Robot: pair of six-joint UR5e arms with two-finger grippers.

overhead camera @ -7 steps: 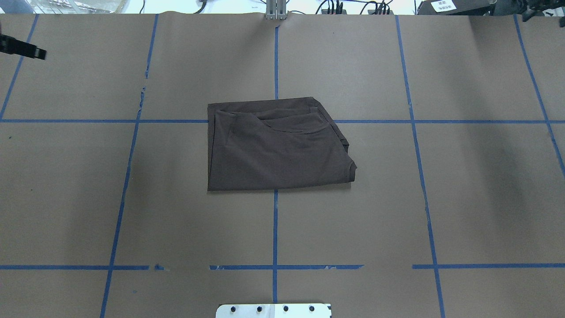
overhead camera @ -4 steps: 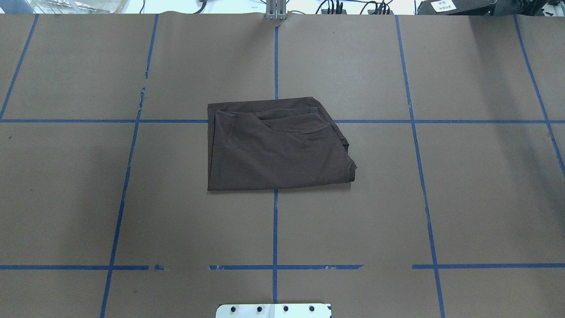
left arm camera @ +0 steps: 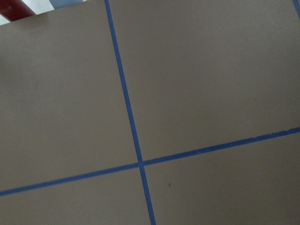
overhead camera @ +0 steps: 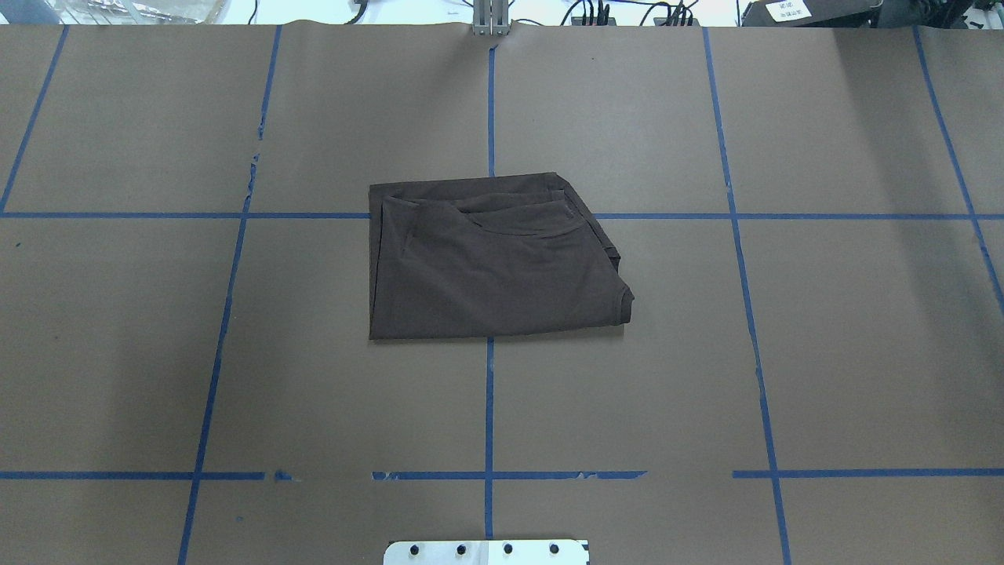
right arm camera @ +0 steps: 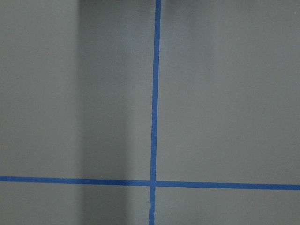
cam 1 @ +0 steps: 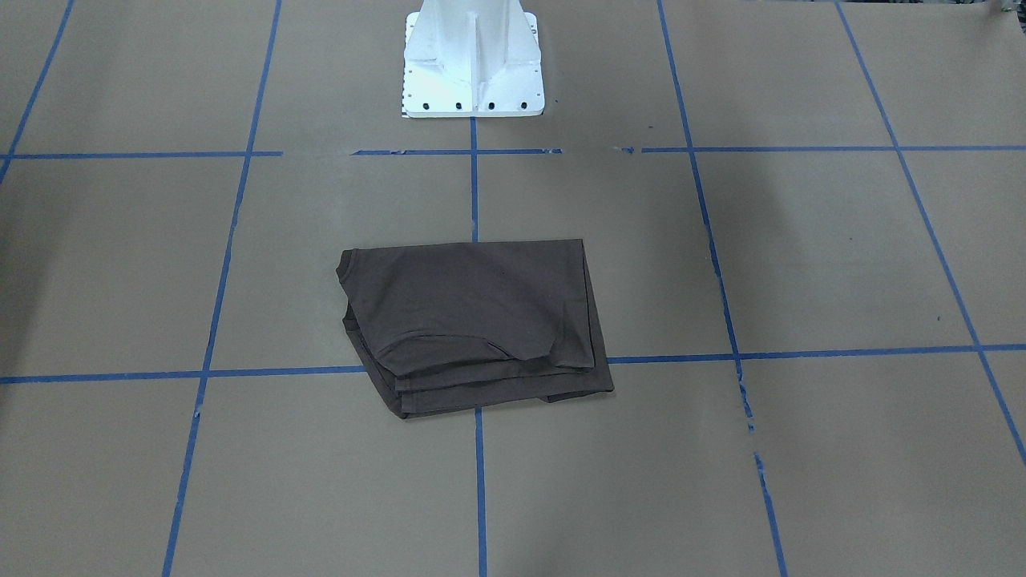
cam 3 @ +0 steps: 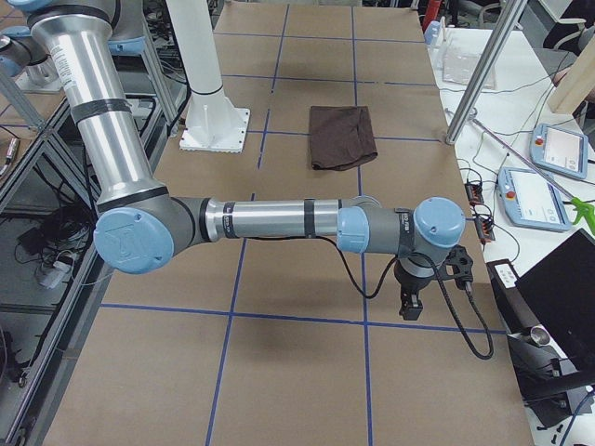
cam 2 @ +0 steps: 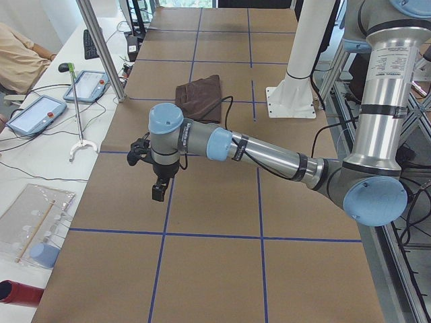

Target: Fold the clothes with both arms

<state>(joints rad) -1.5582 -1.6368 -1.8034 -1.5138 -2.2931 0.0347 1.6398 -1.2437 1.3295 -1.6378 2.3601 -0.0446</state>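
The dark brown T-shirt [overhead camera: 486,267] lies folded into a compact rectangle at the middle of the table, its collar edge at its right side in the overhead view. It also shows in the front-facing view [cam 1: 473,320] and both side views [cam 2: 201,97] [cam 3: 342,137]. My left gripper [cam 2: 158,192] hangs over bare paper far from the shirt, toward the table's left end. Over the opposite end hangs my right gripper [cam 3: 409,305]. Both appear only in side views, so I cannot tell whether they are open or shut. The wrist views show paper and blue tape, and the left one also a red object and part of the side bench.
Brown paper with blue tape grid lines covers the table [overhead camera: 706,353]. The white pedestal base [cam 1: 473,64] stands at the robot's edge. A side bench with teach pendants [cam 2: 86,86], a metal pole [cam 2: 101,47] and a person's sleeve [cam 2: 20,57] borders the far edge.
One second ago the left gripper's tip showed at the overhead view's left edge and a dark part at its top right corner; both have withdrawn out of that view. The shirt has not moved.
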